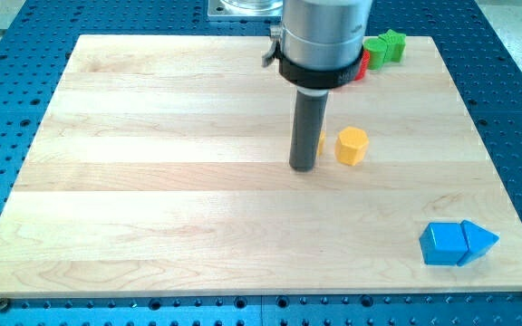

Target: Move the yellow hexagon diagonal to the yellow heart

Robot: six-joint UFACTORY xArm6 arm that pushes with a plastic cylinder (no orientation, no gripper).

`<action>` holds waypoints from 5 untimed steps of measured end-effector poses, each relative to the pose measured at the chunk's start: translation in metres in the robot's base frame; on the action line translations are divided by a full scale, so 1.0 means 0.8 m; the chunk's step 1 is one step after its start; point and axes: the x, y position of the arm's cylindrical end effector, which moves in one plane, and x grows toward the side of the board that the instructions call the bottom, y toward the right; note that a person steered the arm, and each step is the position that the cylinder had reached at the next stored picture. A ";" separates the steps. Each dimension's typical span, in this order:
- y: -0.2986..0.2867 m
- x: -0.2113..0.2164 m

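Note:
The yellow hexagon sits on the wooden board right of centre. My tip rests on the board just left of the hexagon, with a small gap between them. A sliver of another yellow block, likely the yellow heart, shows between the rod and the hexagon; the rod hides most of it.
A green block and a red block sit at the view's top right, partly behind the arm. Two blue blocks touch at the bottom right: a blue cube-like one and a blue triangle.

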 end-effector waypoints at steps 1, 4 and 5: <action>0.024 -0.061; 0.164 -0.100; 0.164 0.030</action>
